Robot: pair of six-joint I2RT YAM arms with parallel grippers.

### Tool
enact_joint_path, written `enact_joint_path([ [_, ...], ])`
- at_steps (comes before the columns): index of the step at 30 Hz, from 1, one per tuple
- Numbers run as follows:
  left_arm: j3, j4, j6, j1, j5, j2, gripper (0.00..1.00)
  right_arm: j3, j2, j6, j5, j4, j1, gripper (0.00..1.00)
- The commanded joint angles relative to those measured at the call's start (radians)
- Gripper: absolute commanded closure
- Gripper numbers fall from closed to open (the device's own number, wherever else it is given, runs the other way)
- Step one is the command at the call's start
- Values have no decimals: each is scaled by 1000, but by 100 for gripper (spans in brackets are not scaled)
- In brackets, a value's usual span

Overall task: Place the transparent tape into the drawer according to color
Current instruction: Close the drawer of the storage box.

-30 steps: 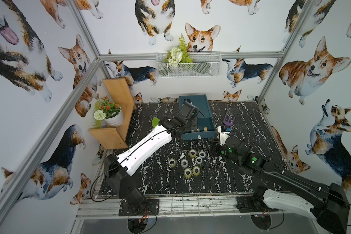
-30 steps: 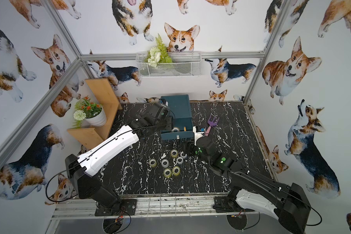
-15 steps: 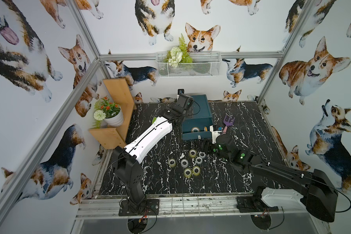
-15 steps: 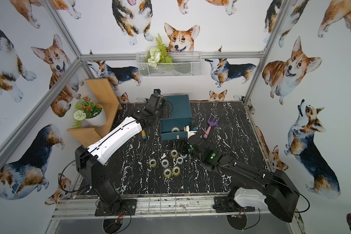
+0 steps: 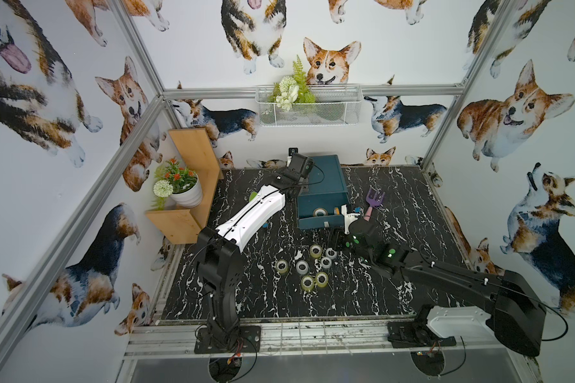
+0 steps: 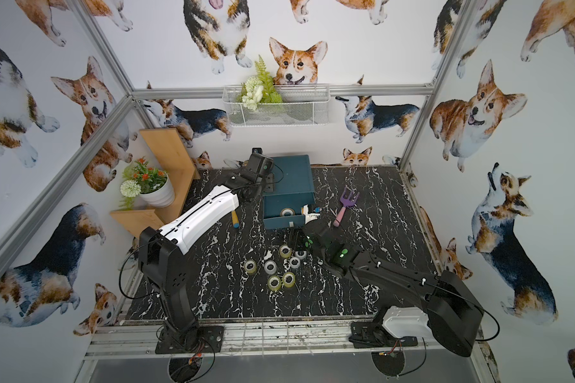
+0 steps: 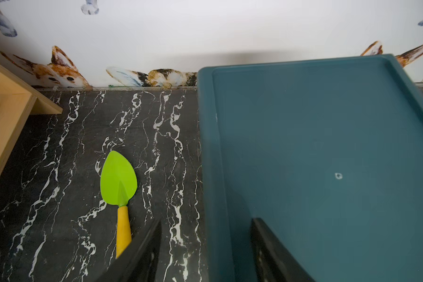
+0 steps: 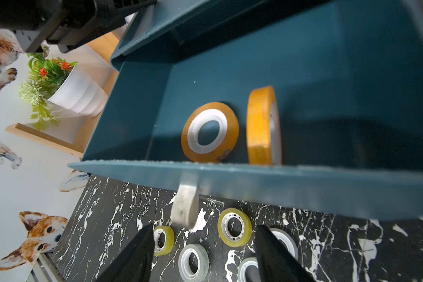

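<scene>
The teal chest [image 5: 322, 179] stands at the back of the table, and its top drawer [image 8: 230, 178] is pulled out. Two orange transparent tape rolls lie in it, one flat [image 8: 209, 131] and one on edge [image 8: 263, 127]. Several yellow-green [image 5: 315, 251] and greyish-clear [image 5: 302, 266] rolls lie on the table in front. My right gripper [image 8: 204, 225] is open and empty. It hovers above those rolls just in front of the drawer's silver handle [image 8: 183, 205]. My left gripper [image 7: 205, 219] is open and straddles the chest's left top edge.
A green trowel [image 7: 119, 180] lies left of the chest and a purple rake [image 5: 374, 202] lies to its right. A wooden shelf [image 5: 193, 165] with a white flower pot [image 5: 186, 195] fills the back left corner. A wire basket [image 5: 307, 106] hangs on the back wall.
My left arm has swung from the drawer's left side back to the chest's left rear side. My right gripper has moved left, toward the front of the drawer.
</scene>
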Motion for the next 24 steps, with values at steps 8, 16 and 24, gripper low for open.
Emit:
enact_joint_path([
  [8, -86, -51, 24, 6, 11, -10, 41, 119, 190, -62, 65, 183, -51, 30],
  [16, -123, -39, 19, 12, 18, -12, 41, 194, 310, -82, 103, 322, -65, 31],
  [24, -161, -24, 15, 19, 37, -25, 41, 170, 373, -72, 174, 491, -64, 31],
])
